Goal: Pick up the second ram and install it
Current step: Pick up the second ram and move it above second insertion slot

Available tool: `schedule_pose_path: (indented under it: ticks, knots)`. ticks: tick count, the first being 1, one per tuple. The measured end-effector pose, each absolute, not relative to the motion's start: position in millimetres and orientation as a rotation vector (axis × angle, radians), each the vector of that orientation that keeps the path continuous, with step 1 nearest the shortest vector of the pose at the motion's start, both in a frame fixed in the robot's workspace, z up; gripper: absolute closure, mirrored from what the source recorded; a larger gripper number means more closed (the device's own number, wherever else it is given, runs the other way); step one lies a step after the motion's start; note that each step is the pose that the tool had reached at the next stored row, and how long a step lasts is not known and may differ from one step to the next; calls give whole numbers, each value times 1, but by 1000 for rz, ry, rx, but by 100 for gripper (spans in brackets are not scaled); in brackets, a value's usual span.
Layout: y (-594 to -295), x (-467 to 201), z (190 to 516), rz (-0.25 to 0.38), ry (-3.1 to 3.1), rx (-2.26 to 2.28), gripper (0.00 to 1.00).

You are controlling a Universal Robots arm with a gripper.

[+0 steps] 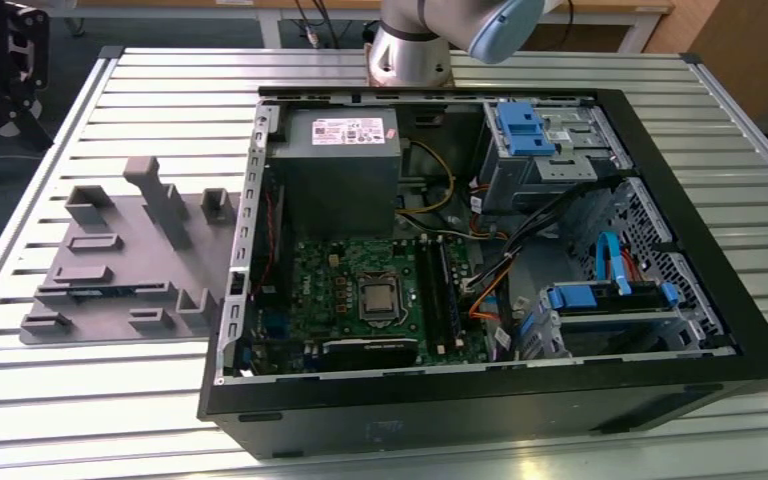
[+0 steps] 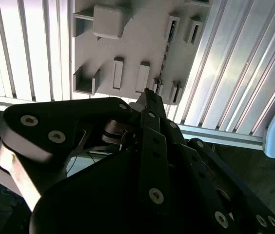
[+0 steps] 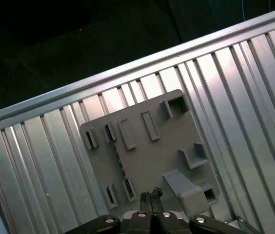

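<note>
Gripper [image 3: 151, 195] fingers are pressed together with nothing between them, poised over the grey fixture tray [image 3: 149, 156]. The second ram [image 1: 107, 291] stands on edge in a tray slot, apart from the gripper. In the exterior view the tray sits on the slatted table [image 1: 91, 400] at 9 o'clock of the open computer case [image 1: 491, 410].

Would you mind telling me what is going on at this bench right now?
A robot arm is working beside an open computer case on a slatted table. Its gripper, fingers together and holding nothing, hangs above the grey parts holder next to the case. A thin strip standing on edge in the holder looks like the second ram, not yet picked up.
</note>
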State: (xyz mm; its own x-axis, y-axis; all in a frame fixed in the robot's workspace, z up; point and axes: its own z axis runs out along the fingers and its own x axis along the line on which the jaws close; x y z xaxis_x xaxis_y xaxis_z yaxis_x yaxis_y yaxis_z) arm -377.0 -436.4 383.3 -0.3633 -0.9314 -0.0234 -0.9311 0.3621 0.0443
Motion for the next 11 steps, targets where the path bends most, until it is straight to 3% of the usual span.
schedule_pose_path:
  ticks: [11]
  knots:
    - [-436, -377, 383, -78, -2566, 1800, 89]
